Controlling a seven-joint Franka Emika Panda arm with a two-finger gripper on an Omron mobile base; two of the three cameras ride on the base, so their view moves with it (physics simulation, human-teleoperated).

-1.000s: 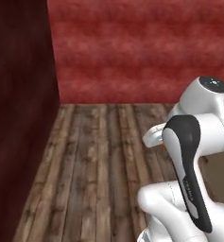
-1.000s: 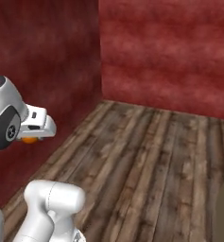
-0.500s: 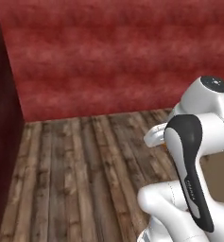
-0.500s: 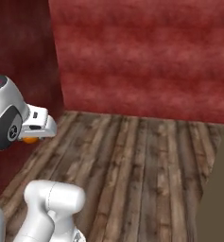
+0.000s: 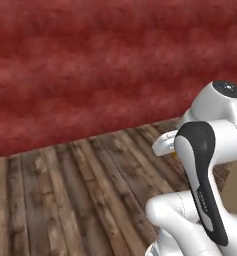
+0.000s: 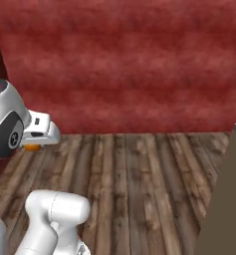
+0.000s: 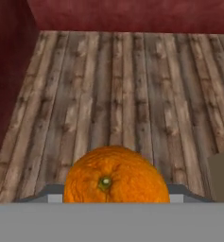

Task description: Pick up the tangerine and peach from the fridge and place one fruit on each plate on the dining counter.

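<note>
Filling the lower middle of the hand view, one tangerine (image 7: 116,176) sits pinched in the pincer (image 7: 116,194); a sliver of orange shows under the hand at the left of the right base view. It looks light, round and smooth-skinned, likely slippery, so a hold across its widest part seems safest. Beyond it lie wooden floor (image 7: 132,85) planks and red wall (image 6: 124,64).

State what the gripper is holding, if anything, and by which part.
The gripper is shut on the tangerine, holding it by its sides, with the stem dimple facing the hand camera. The fingertips themselves are hidden behind the fruit.
</note>
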